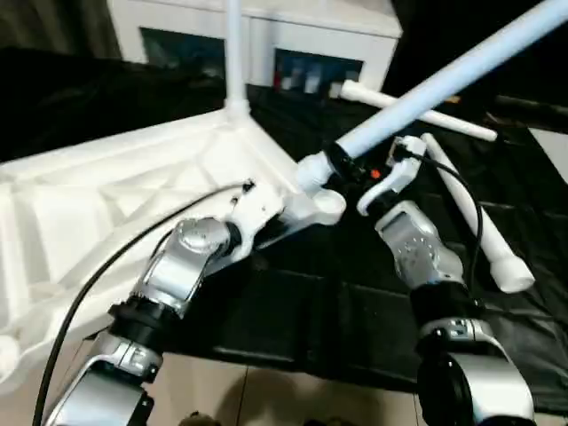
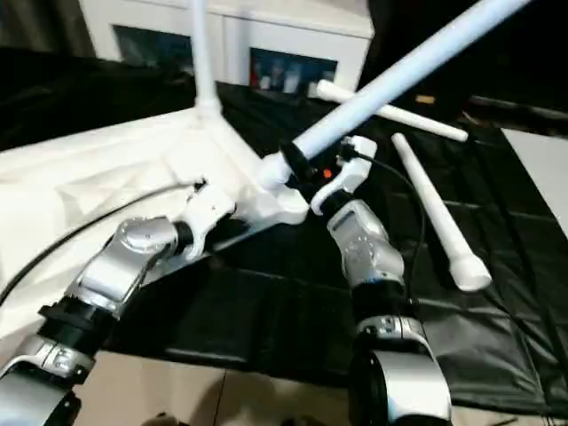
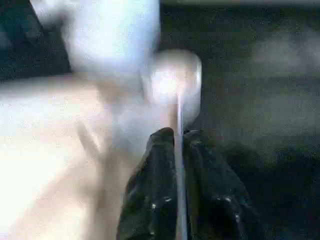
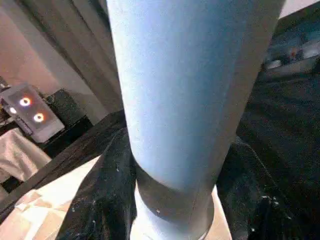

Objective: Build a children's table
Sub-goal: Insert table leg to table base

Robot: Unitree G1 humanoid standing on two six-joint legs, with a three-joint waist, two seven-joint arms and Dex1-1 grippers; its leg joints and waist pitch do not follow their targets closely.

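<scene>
Right wrist view has my right gripper (image 4: pixel 172 200) clamped round a leg (image 1: pixel 444 84) near its thick end; light, stiff, slippery plastic; left gripper (image 3: pixel 177 150) pinches the tabletop (image 1: pixel 106 204) rim.

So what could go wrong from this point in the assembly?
The right gripper holds the leg steeply slanted while its end sits at the corner socket; pushed at that angle, it may jam or slip out. The left gripper pinches just a thin rib of the tabletop, so the top could shift under the push. Two loose legs lie close beside the right arm and might get knocked.
</scene>
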